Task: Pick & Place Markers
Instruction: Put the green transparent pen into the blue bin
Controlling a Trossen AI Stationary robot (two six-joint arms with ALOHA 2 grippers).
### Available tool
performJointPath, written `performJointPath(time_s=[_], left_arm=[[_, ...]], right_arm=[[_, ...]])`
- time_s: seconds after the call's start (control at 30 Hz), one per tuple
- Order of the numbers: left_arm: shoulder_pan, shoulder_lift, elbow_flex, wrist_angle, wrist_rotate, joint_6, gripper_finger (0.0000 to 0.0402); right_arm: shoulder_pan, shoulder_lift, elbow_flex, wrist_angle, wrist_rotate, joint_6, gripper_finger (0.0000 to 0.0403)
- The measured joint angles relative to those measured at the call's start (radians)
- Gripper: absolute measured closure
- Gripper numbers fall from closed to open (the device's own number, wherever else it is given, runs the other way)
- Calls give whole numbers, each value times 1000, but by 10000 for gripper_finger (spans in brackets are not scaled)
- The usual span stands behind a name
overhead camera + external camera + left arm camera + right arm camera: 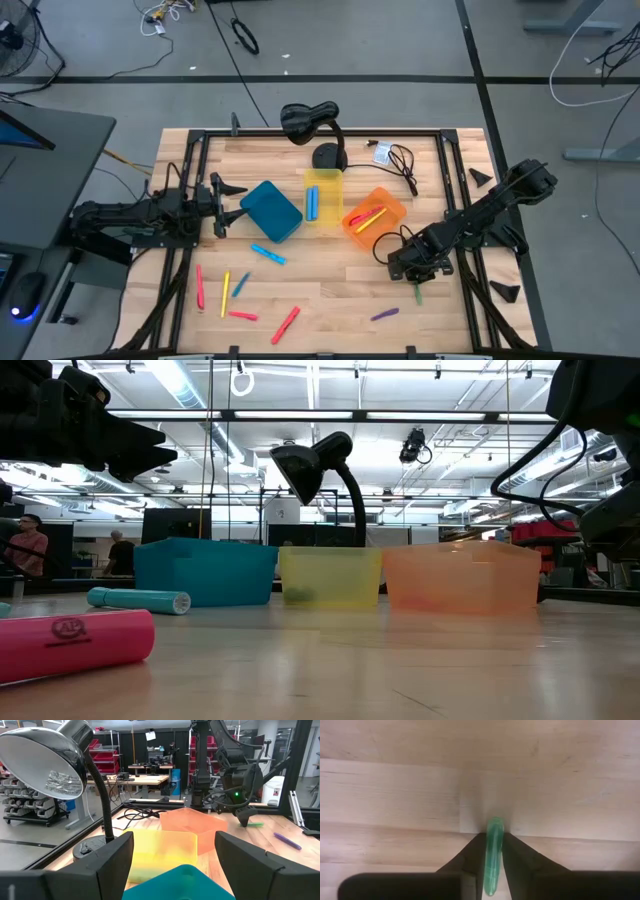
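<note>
My right gripper (pixel 416 282) stands near the table's right front, pointing steeply down and shut on a green marker (pixel 493 851). The left wrist view shows that marker (pixel 255 824) low at the tabletop beside the right fingers. Several markers lie flat on the table's front left: red (pixel 200 287), yellow (pixel 225 293), blue (pixel 268 255), red (pixel 286 324) and, further right, purple (pixel 385 314). The blue bin (pixel 272 211), yellow bin (pixel 323 195) and orange bin (pixel 374 217) stand mid-table. My left gripper (pixel 222 205) waits open and level at the left edge, facing the blue bin. My right gripper pinches the green marker between its two fingers (pixel 519 862), which come from above at a steep slant. The marker lies about level, crosswise to the fingers, and its free end (pixel 495 824) sticks out sideways toward the table's front. Whether that end rests on the table I cannot tell.
A black desk lamp (pixel 310 125) stands behind the yellow bin, with a cable (pixel 400 160) at the far right. The yellow bin holds blue markers (pixel 312 203); the orange bin holds red and yellow ones (pixel 366 217). A black frame (pixel 190 160) runs along the table's edges.
</note>
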Motion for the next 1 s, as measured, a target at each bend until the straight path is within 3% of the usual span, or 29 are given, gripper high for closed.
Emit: performJointPath(time_s=[0.43,1.0], left_arm=[[0,0,0,0,0,0,115],[0,0,0,0,0,0,115]], right_arm=[[-5,2,14,-6,2,6,369],[-7,-57,124,-84,127,-91,366]])
